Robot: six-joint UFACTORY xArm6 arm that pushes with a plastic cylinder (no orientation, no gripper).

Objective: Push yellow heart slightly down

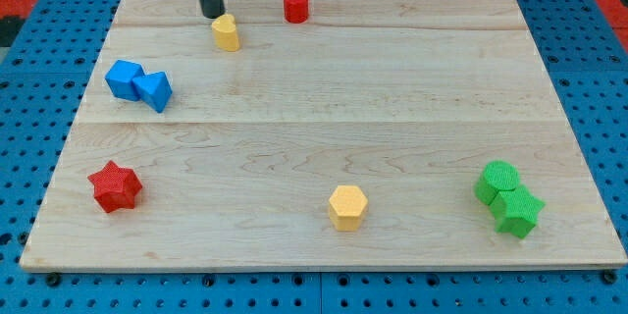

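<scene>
The yellow heart [227,32] lies near the view's top, left of centre, on the wooden board [324,88]. My tip [213,14] is the lower end of a dark rod coming down from the view's top edge. It stands just above and to the left of the yellow heart, touching or nearly touching its upper left edge.
A red cylinder [295,5] stands right of the heart. Two blue blocks [138,84] sit together at the left. A red star [115,186] lies lower left, a yellow hexagon [347,206] at the bottom centre, and two green blocks [508,197] at the lower right.
</scene>
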